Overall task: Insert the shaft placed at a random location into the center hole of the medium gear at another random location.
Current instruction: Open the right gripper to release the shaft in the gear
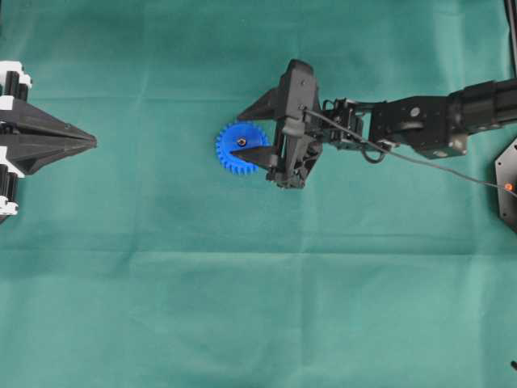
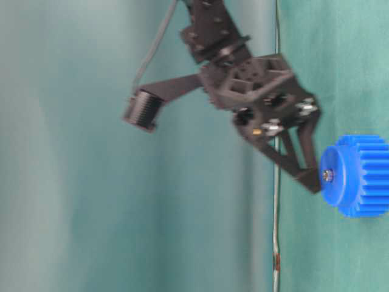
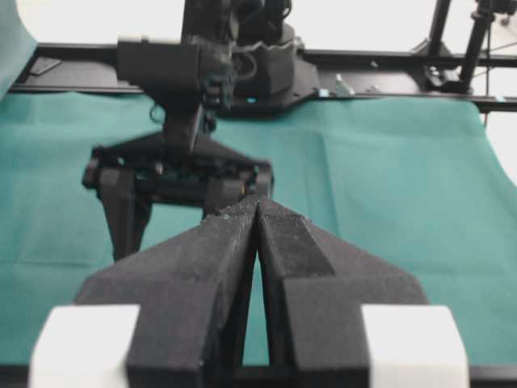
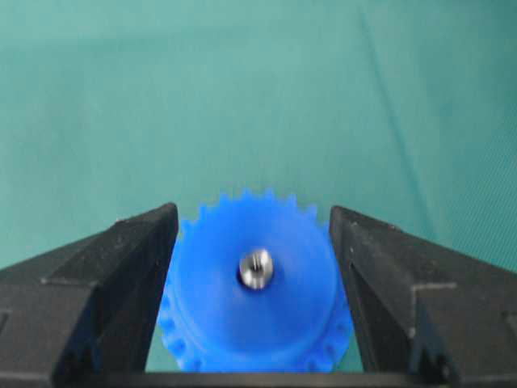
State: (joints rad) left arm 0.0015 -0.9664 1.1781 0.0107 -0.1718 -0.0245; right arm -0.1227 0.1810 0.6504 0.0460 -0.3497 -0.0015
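Observation:
The blue medium gear (image 1: 252, 136) lies flat on the green cloth, and in the right wrist view the medium gear (image 4: 254, 315) fills the space between my fingers. The silver shaft (image 4: 257, 268) stands in the center hole (image 4: 242, 277), its top showing above the hub; the shaft (image 2: 328, 175) also shows in the table-level view. My right gripper (image 4: 253, 214) hangs over the gear, open, one finger on each side and nothing held. My left gripper (image 1: 91, 141) stays far left, shut and empty, its tips (image 3: 258, 202) touching.
Green cloth (image 1: 242, 307) covers the whole table. The right arm (image 1: 420, 121) reaches in from the right edge with a cable trailing behind it. A black fixture (image 1: 507, 186) sits at the right border.

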